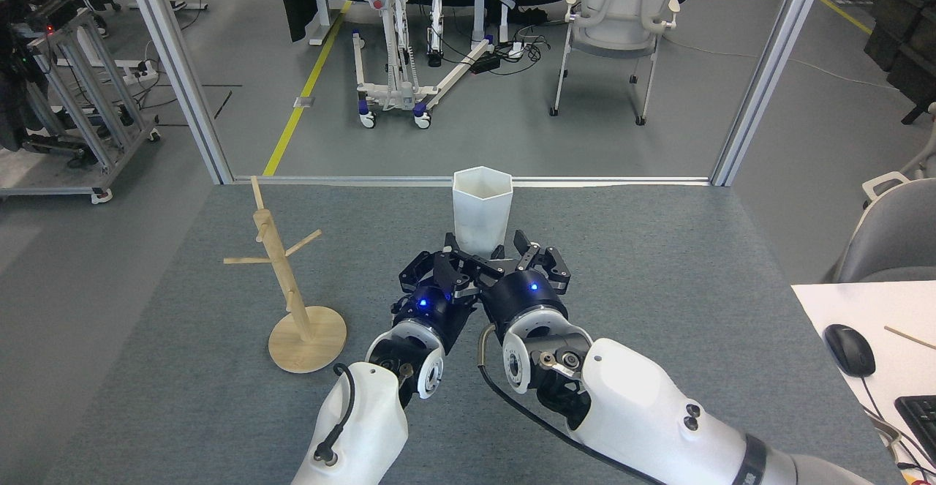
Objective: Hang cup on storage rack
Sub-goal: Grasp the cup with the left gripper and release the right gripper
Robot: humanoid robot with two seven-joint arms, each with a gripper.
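The cup (482, 207) stood upright above the bench (658, 280), its base clamped in the right claw (504, 257); the left claw (439, 269) sat alongside, grip indiscernible; the storage rack (292, 280) stood well apart, pegs bare, presumably awaiting the handle.

The cup (481, 207) is matte white with 6 flat facets, standing upright with its open hexagonal mouth up and its body narrowing toward a base hidden low behind dark hardware; no handle shows from this side. The storage rack (292, 287) is a light wooden tree with a round disc base, 1 slim post leaning slightly and thin bare pegs angling outward. It stands on the grey worktop (658, 309), well apart to the cup's left.
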